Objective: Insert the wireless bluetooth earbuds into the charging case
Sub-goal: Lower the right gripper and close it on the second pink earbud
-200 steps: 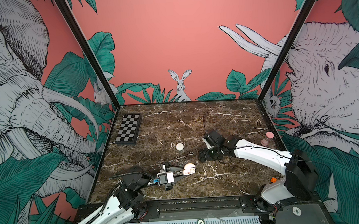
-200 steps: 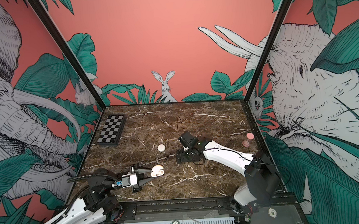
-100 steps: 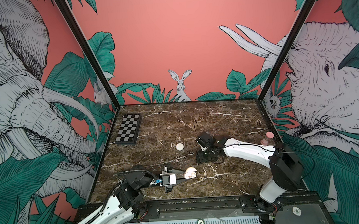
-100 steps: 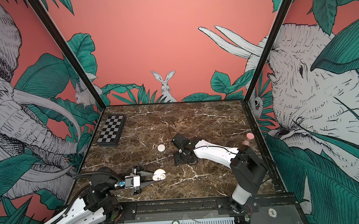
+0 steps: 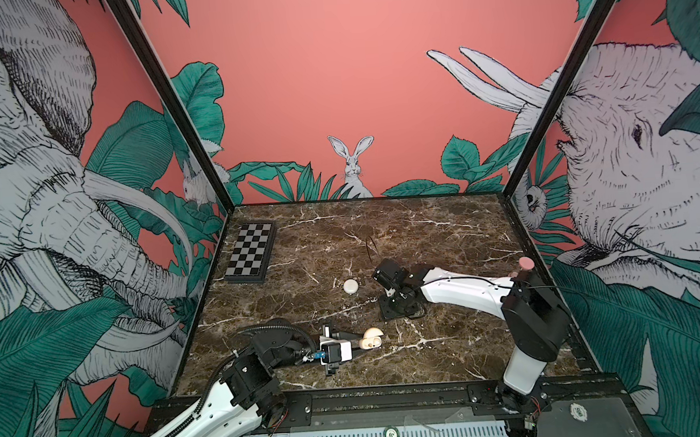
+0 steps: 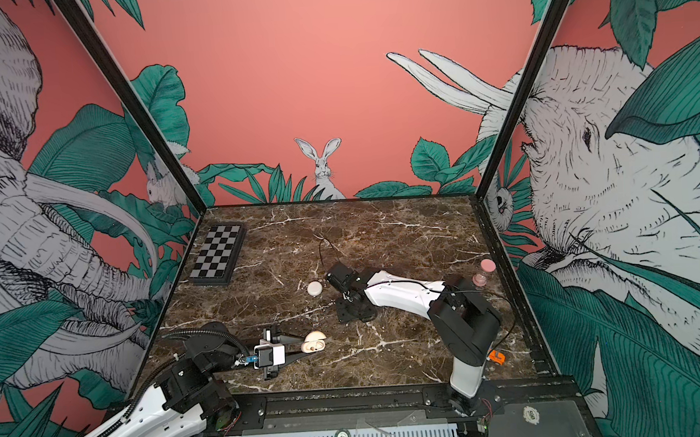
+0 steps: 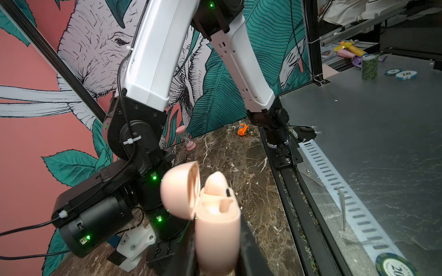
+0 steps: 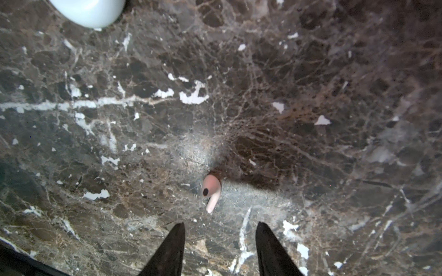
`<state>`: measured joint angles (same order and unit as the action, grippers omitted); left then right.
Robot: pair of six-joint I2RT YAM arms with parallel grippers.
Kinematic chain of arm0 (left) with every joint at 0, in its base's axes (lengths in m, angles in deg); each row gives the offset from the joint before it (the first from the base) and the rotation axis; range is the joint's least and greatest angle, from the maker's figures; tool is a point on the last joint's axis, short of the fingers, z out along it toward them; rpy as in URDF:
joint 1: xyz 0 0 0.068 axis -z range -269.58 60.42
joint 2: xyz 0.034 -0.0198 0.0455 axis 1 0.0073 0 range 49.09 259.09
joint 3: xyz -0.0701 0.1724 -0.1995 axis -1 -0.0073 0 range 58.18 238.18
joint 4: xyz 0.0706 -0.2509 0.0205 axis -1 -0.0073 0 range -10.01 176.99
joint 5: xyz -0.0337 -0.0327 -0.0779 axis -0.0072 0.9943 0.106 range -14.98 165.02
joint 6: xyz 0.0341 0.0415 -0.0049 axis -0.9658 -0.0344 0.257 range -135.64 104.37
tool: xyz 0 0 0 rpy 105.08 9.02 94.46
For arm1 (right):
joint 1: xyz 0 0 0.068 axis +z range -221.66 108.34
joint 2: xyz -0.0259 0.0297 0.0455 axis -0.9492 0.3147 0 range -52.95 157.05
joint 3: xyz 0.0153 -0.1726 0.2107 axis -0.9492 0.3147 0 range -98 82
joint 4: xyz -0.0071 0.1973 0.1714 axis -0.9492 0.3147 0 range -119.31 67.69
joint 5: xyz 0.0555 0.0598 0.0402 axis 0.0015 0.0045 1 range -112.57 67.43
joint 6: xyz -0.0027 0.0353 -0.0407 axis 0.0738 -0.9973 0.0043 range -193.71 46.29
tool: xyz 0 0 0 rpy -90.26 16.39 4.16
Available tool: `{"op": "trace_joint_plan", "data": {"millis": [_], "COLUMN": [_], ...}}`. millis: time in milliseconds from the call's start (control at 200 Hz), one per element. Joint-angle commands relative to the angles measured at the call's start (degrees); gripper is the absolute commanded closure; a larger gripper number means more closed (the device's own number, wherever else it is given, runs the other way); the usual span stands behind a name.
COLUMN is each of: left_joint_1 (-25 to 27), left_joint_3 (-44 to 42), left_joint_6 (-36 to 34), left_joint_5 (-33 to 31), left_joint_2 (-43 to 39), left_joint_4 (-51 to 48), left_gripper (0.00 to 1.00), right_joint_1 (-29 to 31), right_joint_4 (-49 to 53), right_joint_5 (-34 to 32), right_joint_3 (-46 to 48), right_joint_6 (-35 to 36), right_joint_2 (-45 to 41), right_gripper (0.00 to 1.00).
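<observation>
Bare marble (image 8: pixel 311 71) around earbud (image 8: pixel 211 191), left pincer (image 5: pixel 361 344) clamping case (image 7: pixel 216 229)

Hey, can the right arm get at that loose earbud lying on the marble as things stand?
Probably yes. The earbud lies alone on the bare marble table, just ahead of the right gripper, whose jaws stand apart and empty. Nothing lies between them, and the white round case sits well clear.

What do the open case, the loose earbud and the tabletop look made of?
Charging case: probably moulded plastic, pale peach, smooth satin shell. Loose earbud: seemingly similar plastic, smooth rounded bulb. Tabletop: looks like polished brown marble with white veins, possibly printed laminate.
</observation>
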<state>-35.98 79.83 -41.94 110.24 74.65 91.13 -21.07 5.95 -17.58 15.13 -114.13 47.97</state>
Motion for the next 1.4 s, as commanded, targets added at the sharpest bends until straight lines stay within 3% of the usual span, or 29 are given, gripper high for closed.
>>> {"op": "trace_joint_plan", "data": {"millis": [0,645,1395], "left_joint_1": [0.27,0.27,0.29], "left_joint_3": [1.42,1.13,1.26], "left_joint_6": [-1.66,-0.94,-1.18], "left_joint_5": [-0.33,-0.35,-0.18], "left_joint_2": [0.01,0.96,0.89], "left_joint_4": [-0.07,0.82,0.6], "left_gripper": [1.0,1.0,1.0], "right_joint_1": [0.3,0.3,0.3], "right_joint_4": [1.08,-0.22,-0.99], "right_joint_5": [-1.28,-0.34,0.01], "right_joint_3": [-1.31,-2.56,-3.77], "right_joint_6": [1.12,1.71,1.82], "right_joint_2": [1.15,4.09,5.78], "right_gripper": [0.54,0.67,0.75]}}
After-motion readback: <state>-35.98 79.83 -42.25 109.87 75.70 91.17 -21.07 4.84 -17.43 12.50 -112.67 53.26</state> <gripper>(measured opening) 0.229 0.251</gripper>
